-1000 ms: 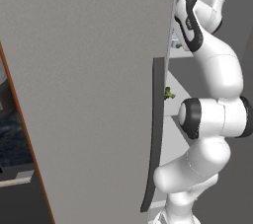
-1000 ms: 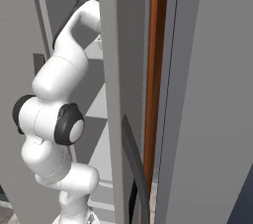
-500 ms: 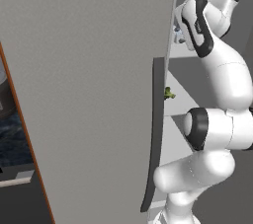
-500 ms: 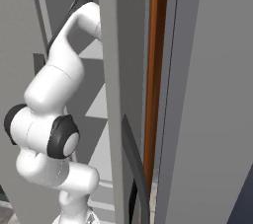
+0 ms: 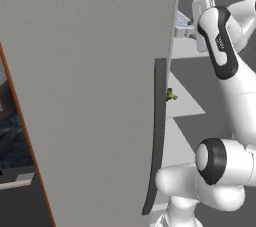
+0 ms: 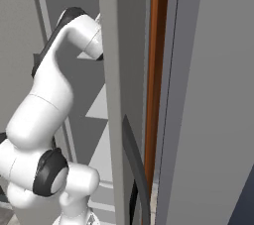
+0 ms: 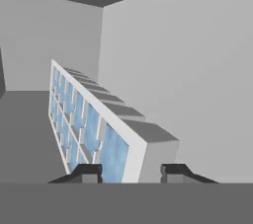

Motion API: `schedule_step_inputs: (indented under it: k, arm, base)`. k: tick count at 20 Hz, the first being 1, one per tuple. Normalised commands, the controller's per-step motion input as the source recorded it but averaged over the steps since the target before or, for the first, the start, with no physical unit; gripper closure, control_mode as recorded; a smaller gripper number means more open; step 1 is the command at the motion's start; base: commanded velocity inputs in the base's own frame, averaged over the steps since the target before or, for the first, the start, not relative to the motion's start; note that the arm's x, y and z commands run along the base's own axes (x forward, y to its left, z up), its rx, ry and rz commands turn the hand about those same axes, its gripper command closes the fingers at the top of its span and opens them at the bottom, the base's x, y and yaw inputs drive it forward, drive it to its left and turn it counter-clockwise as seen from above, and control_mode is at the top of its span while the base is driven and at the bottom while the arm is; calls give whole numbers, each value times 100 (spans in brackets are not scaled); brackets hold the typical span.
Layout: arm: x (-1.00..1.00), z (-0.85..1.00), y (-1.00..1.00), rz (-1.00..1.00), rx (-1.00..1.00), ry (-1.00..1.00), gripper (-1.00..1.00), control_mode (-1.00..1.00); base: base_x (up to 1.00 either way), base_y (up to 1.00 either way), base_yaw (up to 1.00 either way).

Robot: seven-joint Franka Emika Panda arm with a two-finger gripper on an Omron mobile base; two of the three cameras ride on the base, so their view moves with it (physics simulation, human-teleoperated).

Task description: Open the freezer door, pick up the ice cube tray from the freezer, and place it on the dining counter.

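Note:
The freezer stands open, its light-grey door (image 5: 90, 96) swung out at the left with a dark bowed handle (image 5: 157, 136) on its edge. My arm reaches into the dark grey inside at upper-shelf height. The ice cube tray (image 7: 89, 124), pale bluish-white with a grid of square cells, runs away from the hand and looks tilted on edge in the hand view. My gripper (image 7: 132, 172) is shut on its near end, one fingertip on each side. From the left base, the tray (image 5: 181, 20) pokes out beside the gripper (image 5: 192, 23). The dining counter is out of view.
White shelves (image 5: 185, 103) cross the freezer below the hand, and a small green item (image 5: 170, 94) sits on one by the door edge. The right-hand door (image 6: 121, 70) and a reddish wooden cabinet edge (image 6: 155, 70) stand close to the arm's right. A dark worktop (image 5: 12, 141) lies at far left.
The jaws have closed in onto the tray's end. The hand has stayed at about the same height inside the freezer while the elbow has swung lower and outward.

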Motion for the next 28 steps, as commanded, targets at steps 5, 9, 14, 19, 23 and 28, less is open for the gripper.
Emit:
schedule_step_inputs:
  k: [5,9,14,19,23,28]
  arm:
    - [-80,45,-1,-1,1,-5,100,-100]
    - [-89,19,-1,0,0,2,100,-100]
    - [-91,1,0,0,0,13,100,-100]
    - [-89,0,-6,0,0,17,100,-100]
    - [-91,0,-10,0,0,16,100,-100]
    - [-86,0,-1,0,0,17,100,-100]
  base:
    - [0,0,0]
    - [0,0,0]
    - [0,0,0]
    - [0,0,0]
    - [0,0,0]
    - [0,0,0]
